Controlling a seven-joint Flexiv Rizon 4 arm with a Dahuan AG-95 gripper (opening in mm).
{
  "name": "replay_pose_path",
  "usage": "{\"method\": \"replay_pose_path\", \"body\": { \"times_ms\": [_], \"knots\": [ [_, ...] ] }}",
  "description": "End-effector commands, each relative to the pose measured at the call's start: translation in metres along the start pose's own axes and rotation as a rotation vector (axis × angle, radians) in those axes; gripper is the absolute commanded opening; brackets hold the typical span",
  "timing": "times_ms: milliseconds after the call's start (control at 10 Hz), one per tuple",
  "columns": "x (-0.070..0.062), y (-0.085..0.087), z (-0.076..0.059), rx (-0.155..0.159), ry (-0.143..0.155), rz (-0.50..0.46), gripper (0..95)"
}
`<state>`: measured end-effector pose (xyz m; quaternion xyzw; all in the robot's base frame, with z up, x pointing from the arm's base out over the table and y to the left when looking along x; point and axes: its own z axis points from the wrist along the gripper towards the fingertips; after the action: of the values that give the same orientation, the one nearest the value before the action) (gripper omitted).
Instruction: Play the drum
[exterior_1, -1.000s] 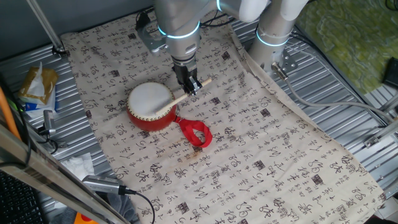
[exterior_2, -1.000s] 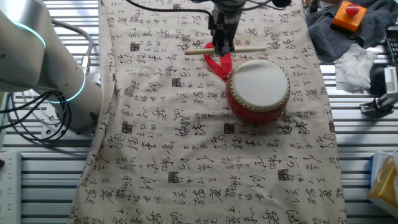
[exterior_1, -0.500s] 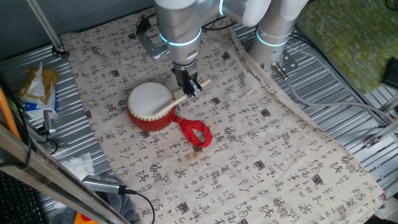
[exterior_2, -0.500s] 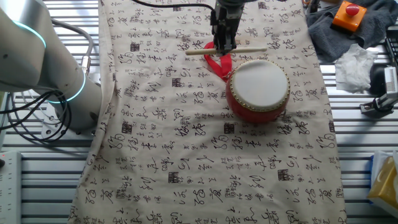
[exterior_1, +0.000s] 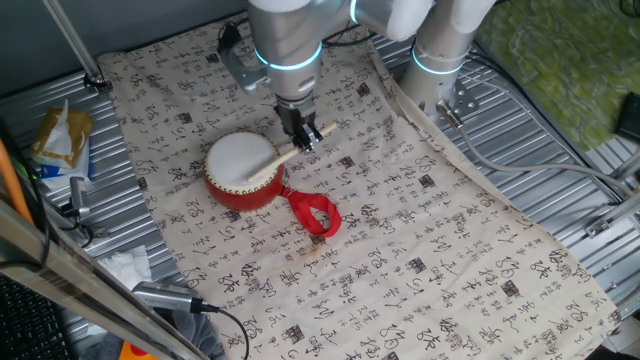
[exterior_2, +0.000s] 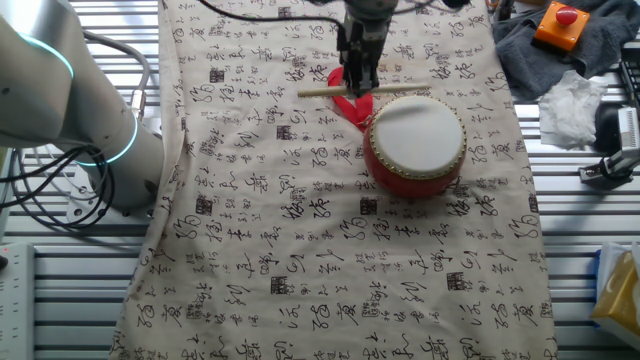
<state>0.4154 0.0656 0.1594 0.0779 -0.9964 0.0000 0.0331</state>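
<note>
Gripping thin wooden stick (exterior_1: 284, 155), gripper (exterior_1: 303, 139) clamped mid-shaft; stick tip over drum (exterior_1: 243, 171) white head.

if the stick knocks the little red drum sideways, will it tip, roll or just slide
The drum looks squat, wider than tall, resting flat on the printed cloth, so it would probably slide rather than tip. It could only roll if it ended up on its side. The ribbon loop lies limp and would likely just trail. The end effector grips the thin stick, which looks light.
</note>
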Motion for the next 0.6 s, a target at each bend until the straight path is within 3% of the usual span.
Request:
{"method": "replay_pose_path", "body": {
  "times_ms": [100,500,600],
  "knots": [
    [0.007,-0.013,-0.002,-0.007,0.011,-0.029,0.0],
    [0.008,-0.04,0.006,-0.028,0.013,-0.066,0.0],
    [0.004,-0.047,0.011,-0.034,0.031,-0.064,0.0]
  ]
}}
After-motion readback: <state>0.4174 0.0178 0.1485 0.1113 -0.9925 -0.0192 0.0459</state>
